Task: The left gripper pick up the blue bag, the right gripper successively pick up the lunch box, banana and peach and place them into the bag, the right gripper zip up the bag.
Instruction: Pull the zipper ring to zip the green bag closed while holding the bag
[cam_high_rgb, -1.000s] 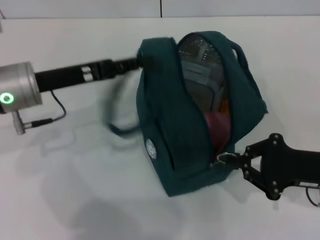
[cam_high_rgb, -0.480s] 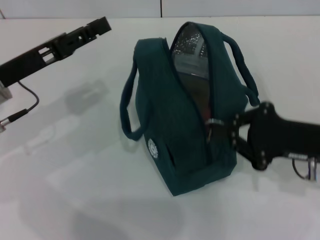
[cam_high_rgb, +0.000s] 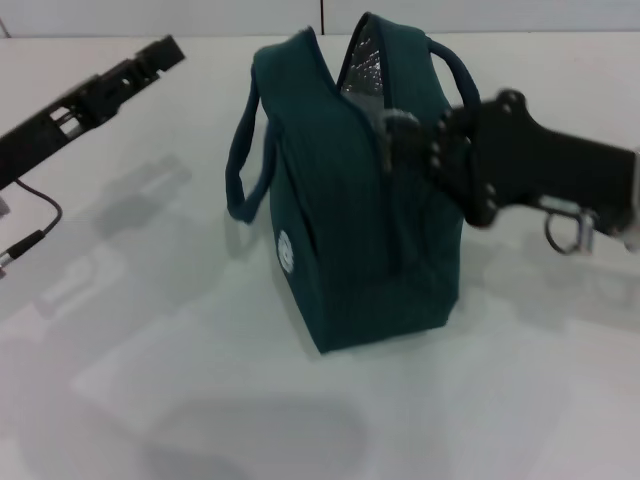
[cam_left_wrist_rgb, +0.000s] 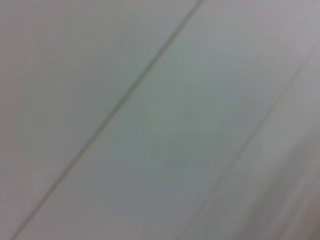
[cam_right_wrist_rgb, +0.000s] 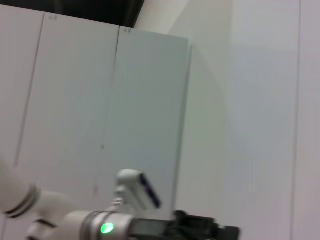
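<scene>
Over on the left, the left tool (cam_high_rgb: 165, 50) hangs above the white desk (cam_high_rgb: 150, 330), well apart from everything; whether it is apart or together I cannot tell. In the middle the blue bag (cam_high_rgb: 345, 210) stands upright on the desk, soft teal fabric with loop handles, a round white logo and a sliver of silver foil lining at the mouth. On the right, the right tool (cam_high_rgb: 408, 140) is clamped on the zipper pull (cam_high_rgb: 398, 122) near the top, apparently to draw the mouth closed.
</scene>
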